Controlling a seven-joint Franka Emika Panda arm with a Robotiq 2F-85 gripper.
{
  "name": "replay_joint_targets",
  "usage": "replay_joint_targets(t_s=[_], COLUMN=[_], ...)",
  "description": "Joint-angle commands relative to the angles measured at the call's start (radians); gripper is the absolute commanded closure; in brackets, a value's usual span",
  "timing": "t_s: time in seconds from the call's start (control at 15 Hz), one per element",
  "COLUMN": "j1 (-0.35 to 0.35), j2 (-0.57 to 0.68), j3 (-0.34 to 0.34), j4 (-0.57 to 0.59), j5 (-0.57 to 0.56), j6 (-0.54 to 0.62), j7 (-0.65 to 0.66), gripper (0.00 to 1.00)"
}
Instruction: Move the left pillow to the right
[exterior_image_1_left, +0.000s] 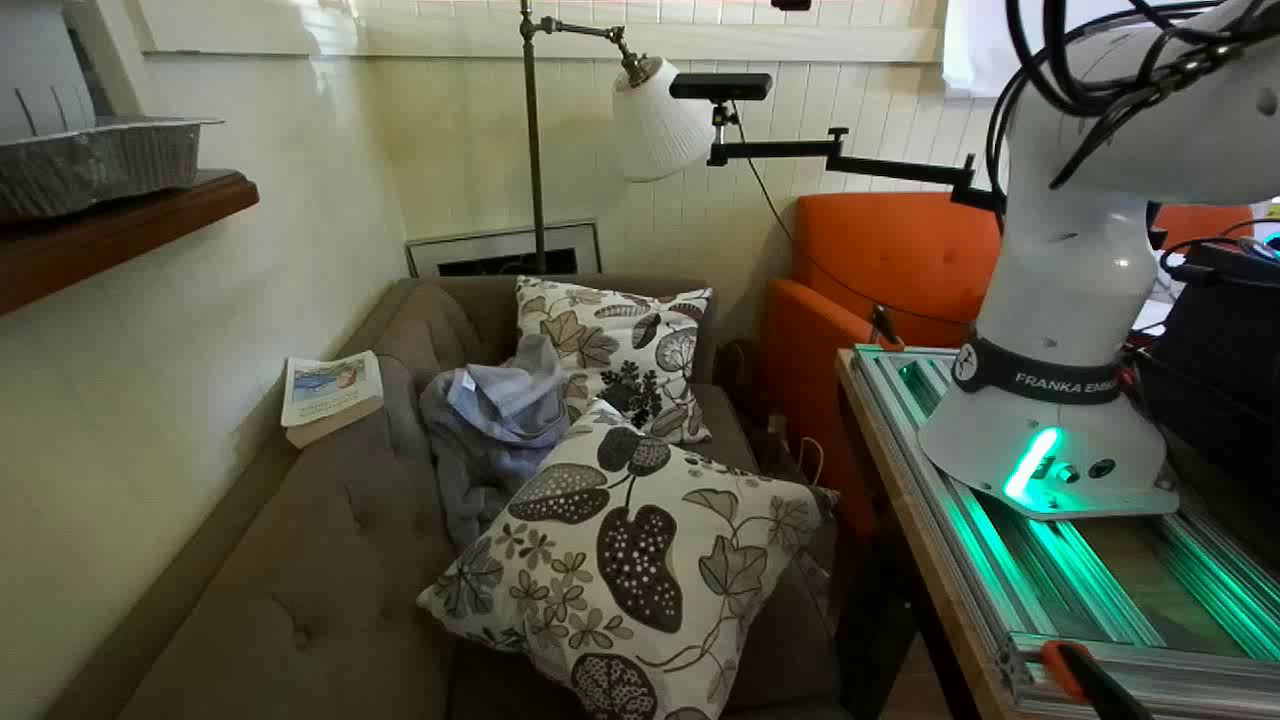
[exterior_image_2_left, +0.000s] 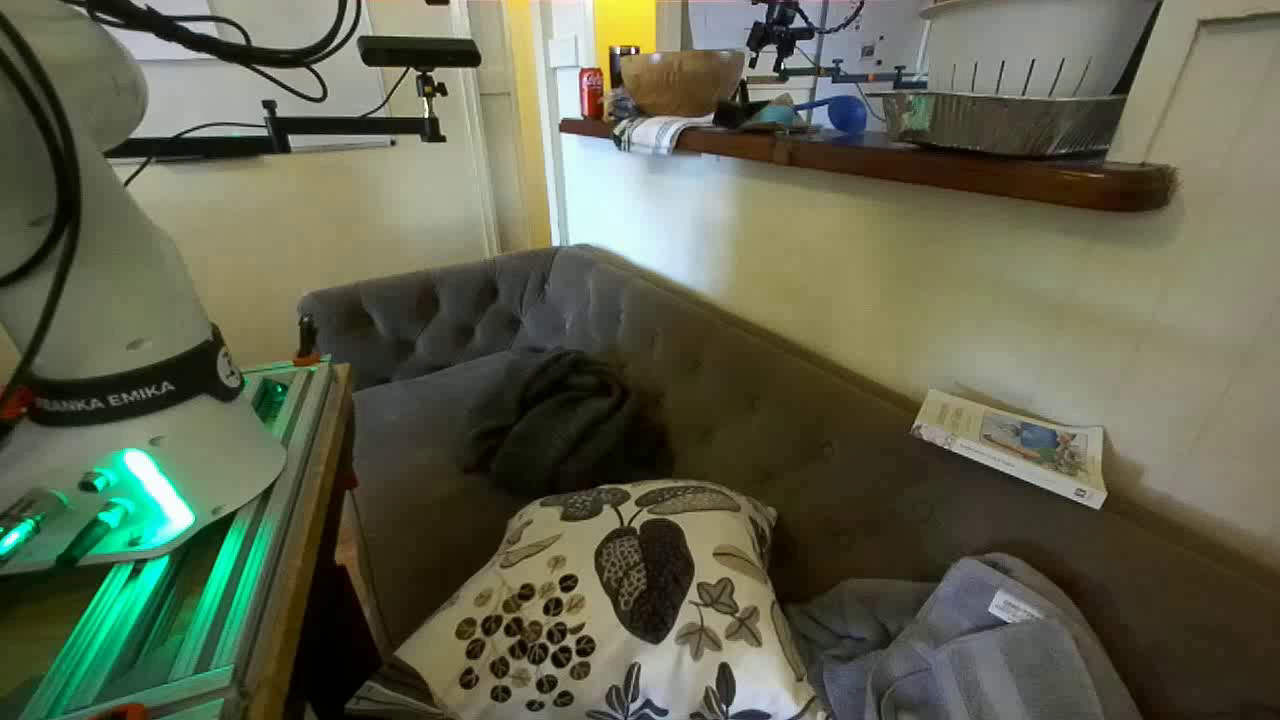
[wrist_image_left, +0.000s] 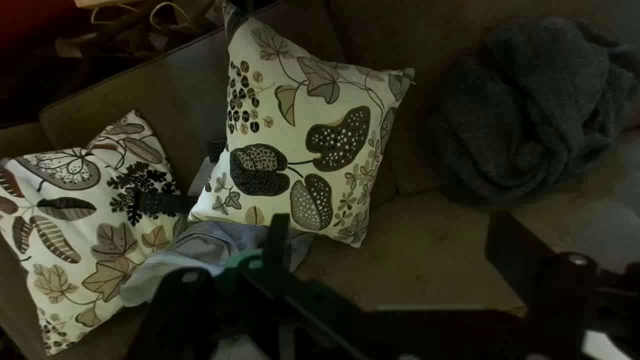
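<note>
Two white pillows with a brown and black leaf print are on the sofa. In the wrist view the left pillow (wrist_image_left: 85, 225) lies at the left. It shows in an exterior view (exterior_image_1_left: 625, 350) leaning at the sofa's far end. The second pillow (wrist_image_left: 310, 135) lies right of it in the wrist view, partly on a grey-blue towel. It shows nearer in an exterior view (exterior_image_1_left: 640, 560) and at the bottom in an exterior view (exterior_image_2_left: 620, 610). My gripper (wrist_image_left: 392, 235) is open, its dark fingers wide apart with nothing between them. It is outside both exterior views.
A dark blanket (wrist_image_left: 535, 110) lies right of the pillows. The grey-blue towel (exterior_image_1_left: 505, 400) lies by the sofa backrest (exterior_image_2_left: 850, 440). A book (exterior_image_2_left: 1020, 440) rests on the backrest top. A shelf (exterior_image_2_left: 900, 170), a lamp (exterior_image_1_left: 660, 120) and an orange armchair (exterior_image_1_left: 900, 250) stand around.
</note>
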Motion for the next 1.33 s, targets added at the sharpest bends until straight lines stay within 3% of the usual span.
replay_joint_targets(t_s=[0.0,0.27,0.47,0.87,1.13,1.2,1.27], j1=[-0.005,-0.005,-0.087,-0.248,-0.254,-0.277,-0.278], j2=[0.000,0.000,0.050,0.239,0.491,0.361,0.414], j3=[0.003,0.003,-0.046,-0.236,-0.410,-0.342,-0.374], j4=[0.003,0.003,-0.062,-0.236,-0.230,-0.263,-0.261], j5=[0.002,0.002,0.001,0.030,0.156,0.087,0.110], j6=[-0.003,-0.002,0.133,0.495,0.683,0.630,0.657], j7=[-0.003,-0.003,0.057,0.046,-0.071,-0.018,-0.046], gripper=[0.00,0.00,0.00,0.00,0.00,0.00,0.00])
